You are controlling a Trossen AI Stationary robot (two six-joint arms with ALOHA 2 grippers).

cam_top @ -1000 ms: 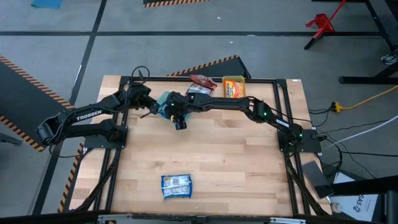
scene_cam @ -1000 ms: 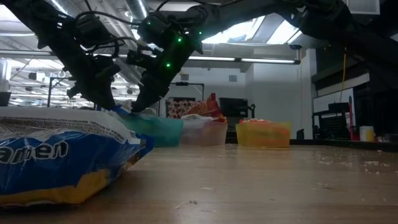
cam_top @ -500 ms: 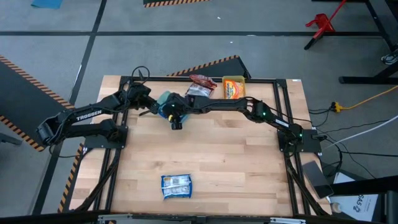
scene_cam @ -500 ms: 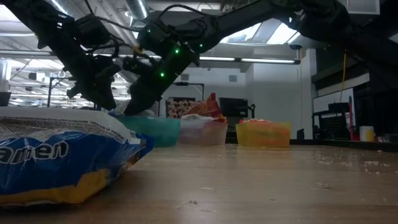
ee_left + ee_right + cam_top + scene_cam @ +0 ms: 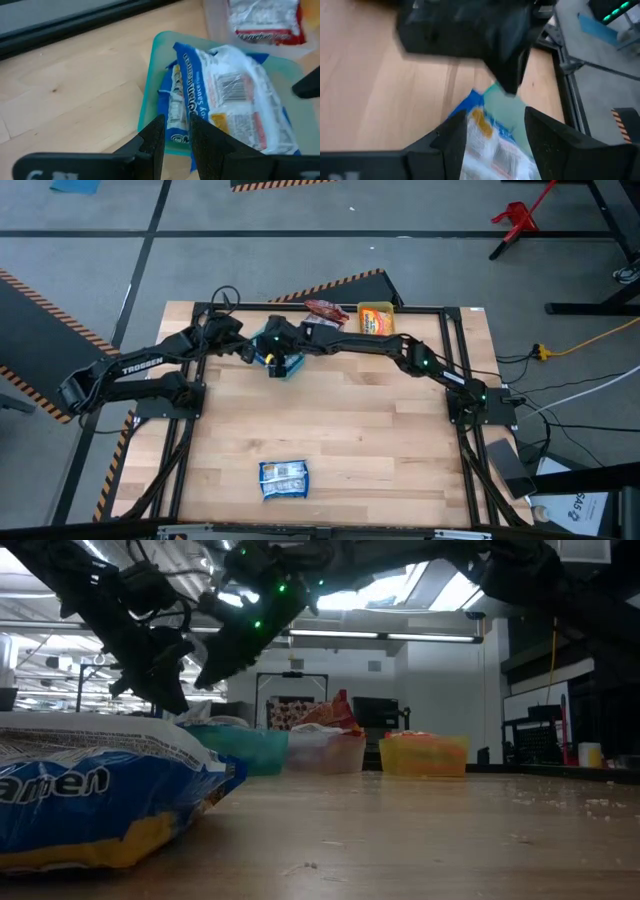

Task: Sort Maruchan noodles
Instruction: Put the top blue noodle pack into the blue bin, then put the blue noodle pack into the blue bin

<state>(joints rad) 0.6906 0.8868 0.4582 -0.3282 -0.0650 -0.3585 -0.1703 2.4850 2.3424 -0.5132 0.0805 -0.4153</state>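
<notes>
1. A soft blue plastic noodle packet with a white label [image 5: 240,100] is seen lying tilted on top of other blue packets in the translucent green plastic bin [image 5: 147,100], at the far side of the wooden table [image 5: 350,440]; one end is propped over the bin's rim.
2. The left gripper [image 5: 177,125] is held just beside the green bin's near edge; its pincer is set narrow, with a slim gap; nothing is seen clamped in it.
3. The right gripper [image 5: 496,117] is poised above the same bin; its pincer is spread moderately wide over the blue packet; no grip is seen.
4. A second flat blue packet [image 5: 284,479] is left alone near the table's front edge, well apart from both arms; it is judged the next item to be sorted.
5. A red packet [image 5: 325,309] is seen in the clear plastic bin [image 5: 330,755]; an orange packet [image 5: 376,322] in the yellow plastic bin [image 5: 425,758].
6. Handling is judged as light, crinkly and slippery; the noodle block inside is brittle, so hard squeezing is to be avoided; a hold across a short edge or the sealed end seam is advised, with the packet kept level.
</notes>
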